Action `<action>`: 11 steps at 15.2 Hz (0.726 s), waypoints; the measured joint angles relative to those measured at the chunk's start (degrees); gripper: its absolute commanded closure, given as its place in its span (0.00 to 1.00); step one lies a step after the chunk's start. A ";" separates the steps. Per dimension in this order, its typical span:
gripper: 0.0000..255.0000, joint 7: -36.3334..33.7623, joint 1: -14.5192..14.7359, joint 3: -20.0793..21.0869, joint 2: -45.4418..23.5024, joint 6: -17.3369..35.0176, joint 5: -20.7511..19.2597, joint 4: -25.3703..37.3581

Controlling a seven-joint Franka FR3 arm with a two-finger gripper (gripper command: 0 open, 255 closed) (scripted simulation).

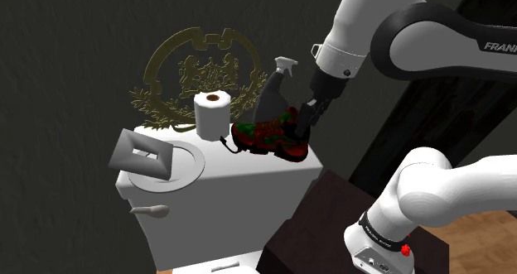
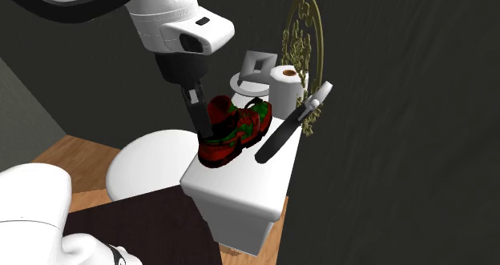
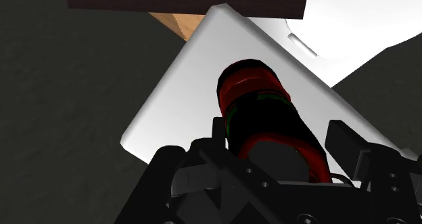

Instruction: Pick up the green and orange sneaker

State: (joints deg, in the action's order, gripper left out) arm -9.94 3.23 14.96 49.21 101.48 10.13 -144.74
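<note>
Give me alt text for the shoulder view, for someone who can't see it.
A white robot arm's black tool is down at a red and green sneaker on a white toilet tank, beside a toilet paper roll and a spray bottle.

Tally from my post:

- sneaker (image 1: 269,138): one, red and green, a single shoe and not a pair.
- paper roll (image 1: 213,115): one.
- spray bottle (image 1: 277,90): one, dark body, one pale trigger head.
- grey square frame (image 1: 147,154): one.
- round plate (image 1: 193,161): one.
- gold wall emblem (image 1: 203,68): one.
- toilet tank (image 1: 240,185): one, carrying one flush lever (image 1: 147,209).
- toilet lid (image 2: 148,163): one.
- dark stand box (image 1: 323,223): one.
- my arm (image 1: 431,32): one.
- my pincer (image 1: 300,132): one, with two black fingers (image 3: 341,140).
</note>
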 measured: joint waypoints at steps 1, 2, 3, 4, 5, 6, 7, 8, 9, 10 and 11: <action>1.00 0.00 0.00 0.00 -0.02 -0.01 0.00 0.01; 1.00 0.00 0.00 0.00 -0.03 -0.01 0.00 0.03; 1.00 0.03 0.01 -0.03 0.03 0.00 0.01 -0.02; 1.00 0.08 -0.02 -0.13 0.03 -0.40 -0.06 0.25; 1.00 0.07 -0.08 -0.23 -0.06 -0.99 -0.16 0.86; 1.00 0.05 -0.15 -0.32 -0.24 -1.64 -0.27 1.64; 1.00 -0.07 -0.17 -0.30 -0.41 -2.17 -0.30 2.34; 1.00 0.00 -0.21 -0.49 -0.33 -2.84 -0.43 2.91; 1.00 -0.01 -0.27 -0.59 -0.45 -3.48 -0.54 3.67; 1.00 -0.04 -0.30 -0.71 -0.44 -4.31 -0.64 4.49; 1.00 -0.05 -0.39 -0.81 -0.71 -4.98 -0.76 5.41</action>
State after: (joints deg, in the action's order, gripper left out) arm -9.99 2.84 14.15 48.51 96.50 9.37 -139.32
